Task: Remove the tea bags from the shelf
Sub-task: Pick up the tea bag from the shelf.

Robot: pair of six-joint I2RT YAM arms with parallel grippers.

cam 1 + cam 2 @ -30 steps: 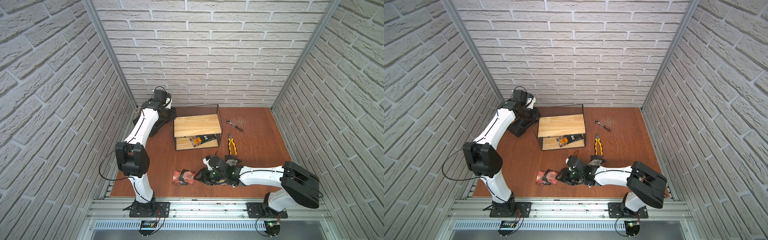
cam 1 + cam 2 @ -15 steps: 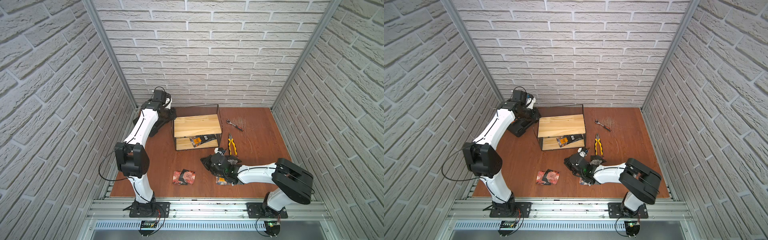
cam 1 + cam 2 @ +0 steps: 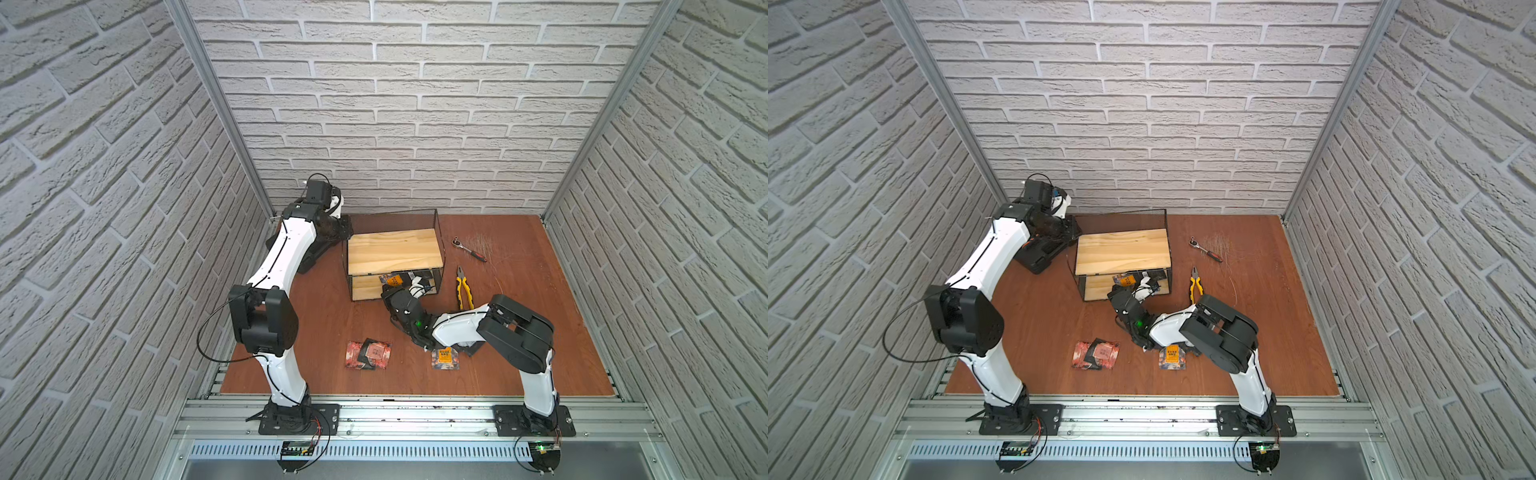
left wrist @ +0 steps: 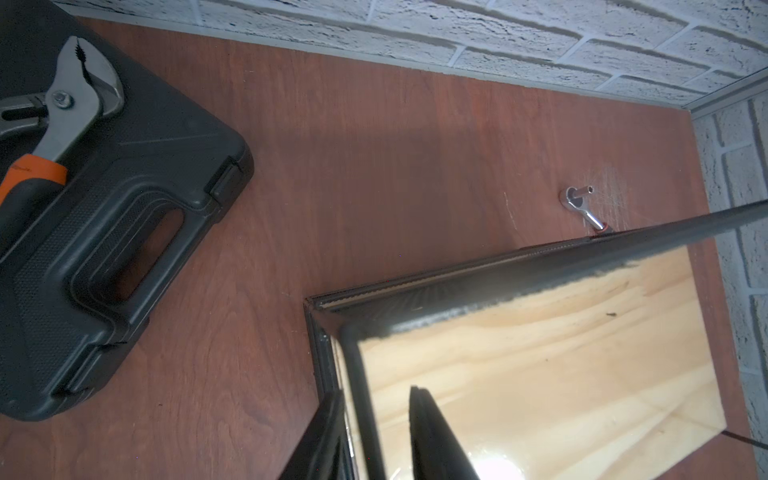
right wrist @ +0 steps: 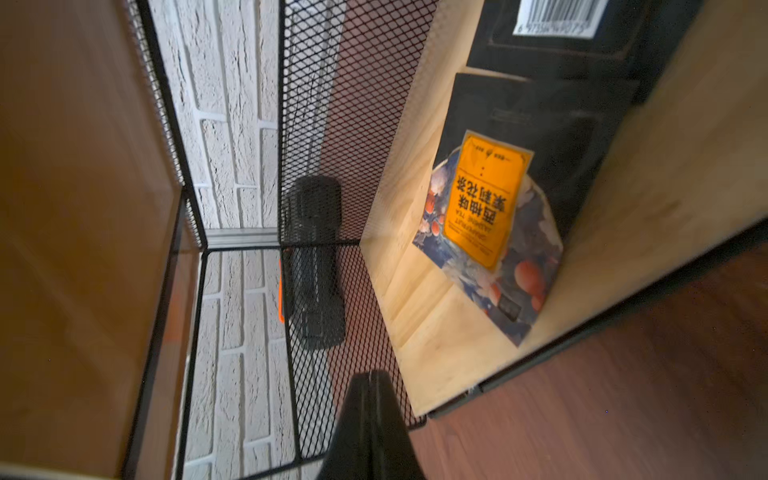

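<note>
The shelf [image 3: 392,251] [image 3: 1123,251] stands mid-table, its top pine board bare. On its lower board [image 5: 419,332] lie tea bags: one with an orange label [image 5: 486,199] [image 3: 394,280] [image 3: 1126,279] and black ones [image 5: 552,91] behind it. More tea bags lie on the table in front: a red pile [image 3: 370,353] [image 3: 1098,353] and an orange-labelled one [image 3: 445,357] [image 3: 1172,356]. My right gripper [image 5: 371,374] [image 3: 387,294] is shut and empty, just outside the lower tier's front. My left gripper [image 4: 374,392] is open and empty by the shelf's black wire frame [image 4: 540,353] at its back left corner.
Yellow-handled pliers [image 3: 464,286] and a ratchet [image 3: 469,249] lie right of the shelf. A black tool case [image 4: 104,208] [image 3: 1042,253] sits left of it, with orange-handled pliers [image 4: 62,104] on top. Brick walls close in three sides.
My right gripper let go of an orange-labelled tea bag on the front table, shut, and swung back to the shelf's lower tier. The left arm has not moved.
</note>
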